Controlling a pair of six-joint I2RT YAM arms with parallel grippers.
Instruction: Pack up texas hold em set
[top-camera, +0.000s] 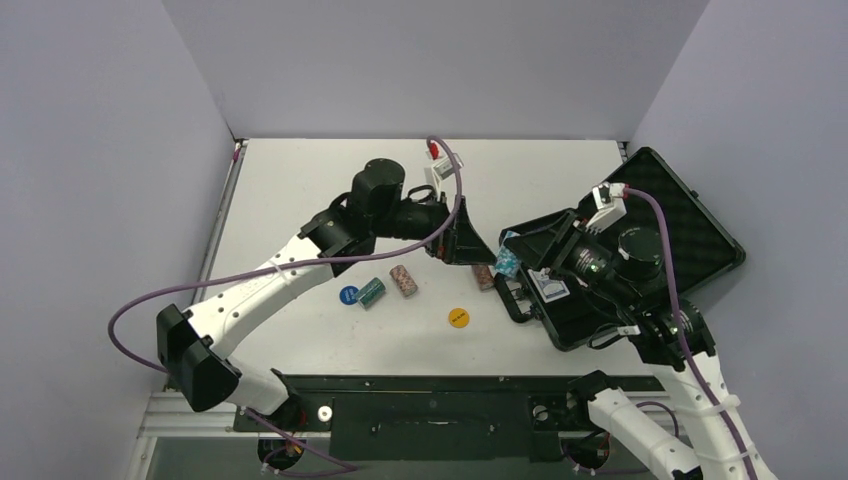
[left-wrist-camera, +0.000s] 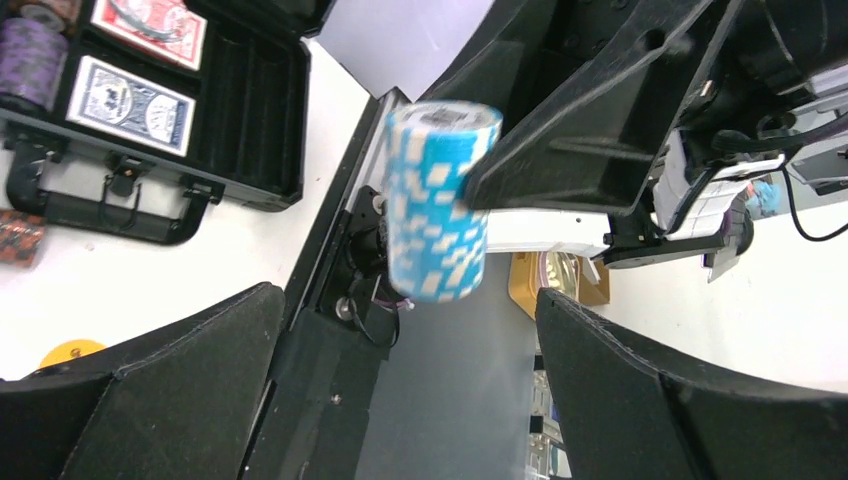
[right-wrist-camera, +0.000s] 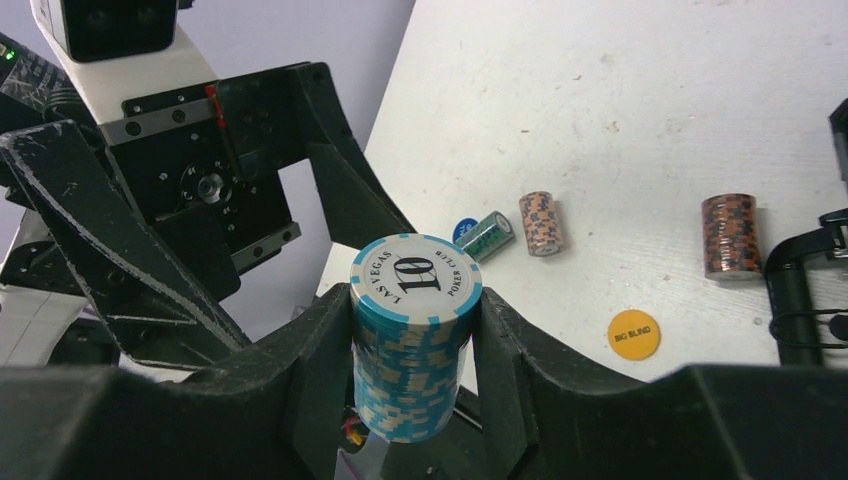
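The light-blue stack of poker chips (right-wrist-camera: 415, 340) stands upright between the fingers of my right gripper (right-wrist-camera: 417, 345), which is shut on it; its top chip reads 10. In the left wrist view the same light-blue stack (left-wrist-camera: 438, 200) hangs ahead of my left gripper (left-wrist-camera: 410, 345), whose fingers stand wide apart and touch nothing. From above, my left gripper (top-camera: 478, 250) and my right gripper (top-camera: 512, 263) meet just left of the open black case (top-camera: 690, 215). Two card decks (left-wrist-camera: 130, 105) and a purple chip stack (left-wrist-camera: 28, 60) lie in the case.
On the white table lie a green chip stack (top-camera: 372, 292), an orange stack (top-camera: 403, 281), a red-brown stack (top-camera: 484, 276) beside the case handle (left-wrist-camera: 100, 210), a blue disc (top-camera: 348, 295) and a yellow disc (top-camera: 459, 317). The case lid (top-camera: 640, 180) leans open to the far right.
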